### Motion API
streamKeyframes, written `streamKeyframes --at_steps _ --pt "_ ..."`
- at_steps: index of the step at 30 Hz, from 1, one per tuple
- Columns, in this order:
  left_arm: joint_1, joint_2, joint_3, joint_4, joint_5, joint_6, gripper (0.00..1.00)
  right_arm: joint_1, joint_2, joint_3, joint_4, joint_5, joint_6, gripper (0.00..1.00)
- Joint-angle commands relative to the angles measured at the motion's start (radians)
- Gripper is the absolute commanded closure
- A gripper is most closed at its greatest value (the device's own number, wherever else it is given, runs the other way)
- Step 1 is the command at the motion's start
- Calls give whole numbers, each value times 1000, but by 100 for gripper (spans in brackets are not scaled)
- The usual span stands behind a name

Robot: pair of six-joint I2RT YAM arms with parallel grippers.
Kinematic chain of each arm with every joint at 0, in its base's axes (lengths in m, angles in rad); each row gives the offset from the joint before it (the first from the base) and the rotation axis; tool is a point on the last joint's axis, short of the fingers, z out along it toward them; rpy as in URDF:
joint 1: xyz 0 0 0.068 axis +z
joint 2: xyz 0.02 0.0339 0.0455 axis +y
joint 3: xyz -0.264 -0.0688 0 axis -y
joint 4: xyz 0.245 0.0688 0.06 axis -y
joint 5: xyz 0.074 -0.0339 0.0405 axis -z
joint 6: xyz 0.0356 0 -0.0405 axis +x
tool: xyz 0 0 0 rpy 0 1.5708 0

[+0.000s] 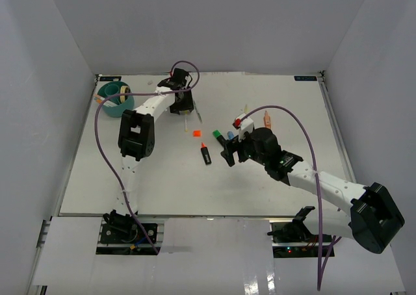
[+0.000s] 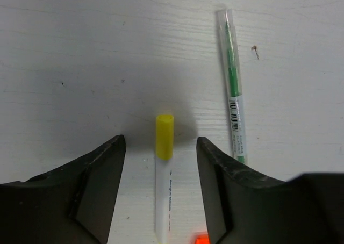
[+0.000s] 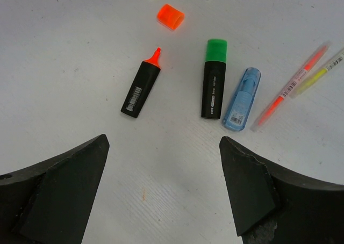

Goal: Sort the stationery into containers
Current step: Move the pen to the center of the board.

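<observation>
My left gripper (image 2: pixel 160 147) is open and straddles a white pen with a yellow cap (image 2: pixel 164 163) that lies on the table between the fingers, with no contact visible. A thin green pen (image 2: pixel 233 88) lies to its right. In the top view the left gripper (image 1: pixel 184 110) is at the back, right of the round teal container (image 1: pixel 116 100). My right gripper (image 3: pixel 164 147) is open and empty, held above the table short of an uncapped orange-black highlighter (image 3: pixel 141 87), a green highlighter (image 3: pixel 214 78) and a blue one (image 3: pixel 242 99).
A loose orange cap (image 3: pixel 171 16) lies beyond the highlighters. A thin orange pen (image 3: pixel 293 85) and a yellow one (image 3: pixel 322 72) lie at the right. The white table (image 1: pixel 130 184) is walled at the back and both sides.
</observation>
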Motion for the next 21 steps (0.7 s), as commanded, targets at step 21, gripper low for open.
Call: streamKeyframes --at_steps 21 --pt "-50 -352 -587 38 -59 -40 73 -1 -50 -24 36 -6 15 10"
